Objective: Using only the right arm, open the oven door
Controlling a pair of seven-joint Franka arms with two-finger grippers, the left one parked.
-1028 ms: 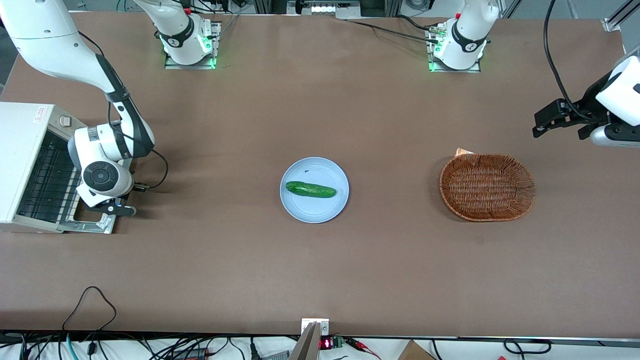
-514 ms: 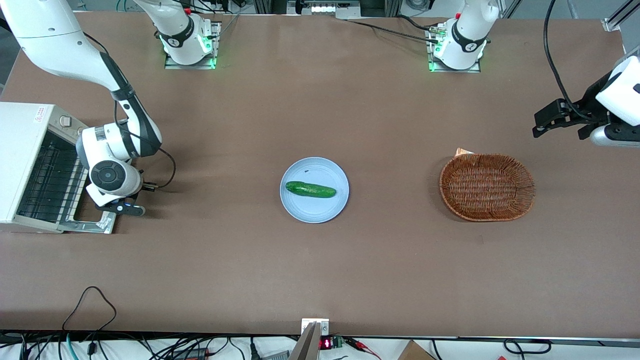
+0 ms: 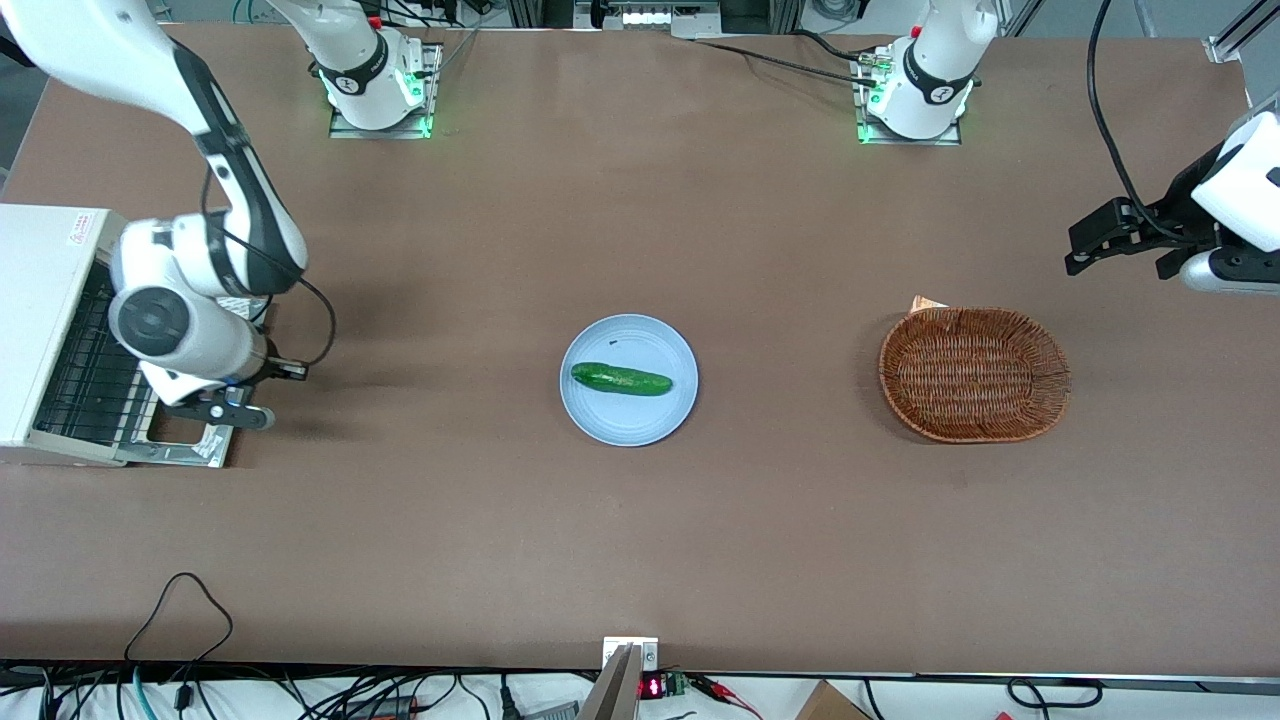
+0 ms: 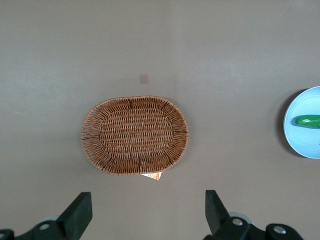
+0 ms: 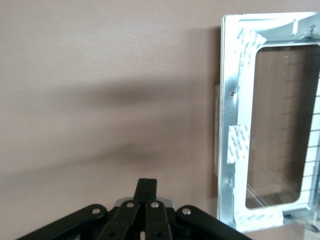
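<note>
Oven (image 3: pixel 45 330) sits at working arm's end of the surface (image 3: pixel 640 520), its door (image 5: pixel 267 125) folded fully down flat, glass window up, wire rack (image 3: pixel 95 370) showing inside. Right arm (image 3: pixel 190 290) bent over the door w/ gripper (image 5: pixel 147 187) raised above bare surface just beside door's handle edge, fingers pressed together, holding nothing. Cucumber (image 3: pixel 620 379) on blue plate (image 3: pixel 640 420) mid-surface; wicker basket (image 3: pixel 973 374) toward parked arm's end.

Broad brown desk (image 3: pixel 640 540) under even light, black cables (image 3: pixel 180 690) along its edge nearest the front camera.
</note>
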